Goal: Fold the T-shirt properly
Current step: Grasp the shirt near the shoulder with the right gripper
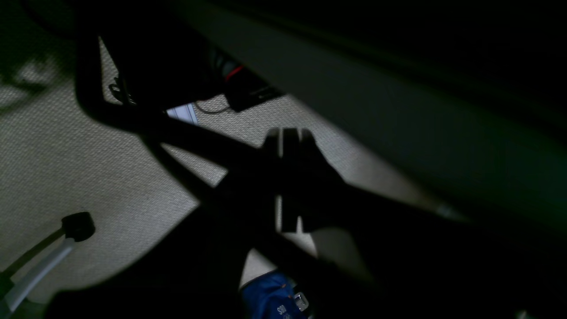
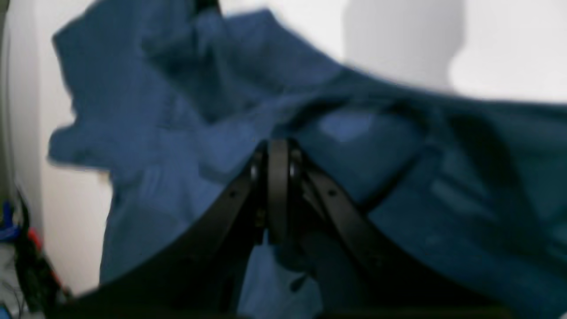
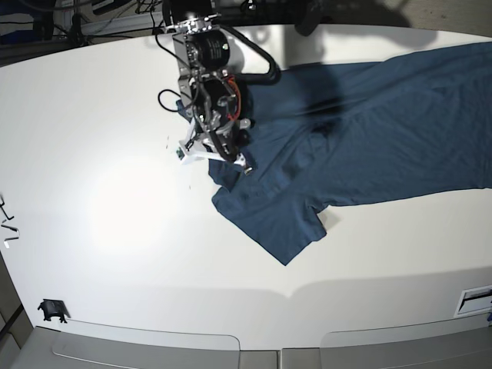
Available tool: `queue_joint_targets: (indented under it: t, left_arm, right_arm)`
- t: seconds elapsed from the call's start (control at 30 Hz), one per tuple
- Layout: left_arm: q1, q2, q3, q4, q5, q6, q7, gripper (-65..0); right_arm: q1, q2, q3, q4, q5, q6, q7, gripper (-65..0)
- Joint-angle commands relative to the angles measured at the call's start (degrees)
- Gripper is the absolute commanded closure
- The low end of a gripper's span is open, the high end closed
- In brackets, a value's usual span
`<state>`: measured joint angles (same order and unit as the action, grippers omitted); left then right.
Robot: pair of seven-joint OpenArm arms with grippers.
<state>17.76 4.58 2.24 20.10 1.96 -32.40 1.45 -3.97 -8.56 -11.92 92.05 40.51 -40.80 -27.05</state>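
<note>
The right fingers point(image 2: 277, 190) were clenched on nothing above the blue T-shirt point(image 3: 369, 138) on the white tabletop point(image 3: 115, 154). The left fingers point(image 1: 288, 181) were clenched on nothing.

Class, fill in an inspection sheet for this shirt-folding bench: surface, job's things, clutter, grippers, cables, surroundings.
Surface: white table, bare to the right arm's outer side, glare patch.
Job's things: navy T-shirt spread unfolded, one sleeve toward the front edge, far end running off the picture.
Clutter: small black clip near the front corner.
Grippers: right gripper with jaws shut, nothing seen held, above the shirt; left gripper with jaws shut, nothing seen held, over carpet off the table.
Cables: black cable looping off the right arm; more behind the table.
Surroundings: beige carpet, dark frame legs.
</note>
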Motion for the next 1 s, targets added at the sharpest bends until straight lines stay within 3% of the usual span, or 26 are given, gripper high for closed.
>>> queue_joint_targets:
  t: [0.0, 0.27, 0.37, 0.47, 0.63, 0.7, 0.77, 0.97]
  left_arm:
    - [0.52, 0.81, 0.11, 0.11, -0.02, -1.53, -0.22, 0.0]
    - [0.5, 0.79, 0.11, 0.11, -0.02, -1.53, -0.22, 0.0]
    - [0.5, 0.79, 0.11, 0.11, -0.02, -1.53, -0.22, 0.0]
    - [0.5, 0.79, 0.11, 0.11, -0.02, -1.53, -0.22, 0.0]
    - [0.52, 0.79, 0.11, 0.11, -0.02, -1.53, -0.24, 0.0]
    - [0.5, 0.79, 0.11, 0.11, -0.02, -1.53, -0.22, 0.0]
    - [0.5, 0.79, 0.11, 0.11, -0.02, -1.53, -0.22, 0.0]
    - [0.5, 0.79, 0.11, 0.11, 0.0, -1.53, -0.22, 0.0]
  right_arm:
    - [0.98, -0.44, -0.66, 1.05, -0.02, 0.8, 1.42, 0.0]
    - [0.94, -0.44, -5.44, 1.05, 0.0, 0.81, 4.63, 0.0]
    - [0.94, -0.44, -8.22, 1.05, 0.2, 3.76, 8.52, 0.0]
    - [0.94, -0.44, -11.43, 1.05, 0.15, 14.01, 15.08, 0.0]
    - [0.94, -0.44, -15.82, 1.05, -3.67, 41.64, 26.45, 0.0]
    - [0.94, -0.44, -16.68, 1.05, -7.3, 49.13, 30.32, 0.0]
    - [0.96, -0.44, -16.7, 1.05, -9.88, 52.09, 31.17, 0.0]
    - [0.94, -0.44, -16.7, 1.03, -11.67, 52.09, 29.9, 0.0]
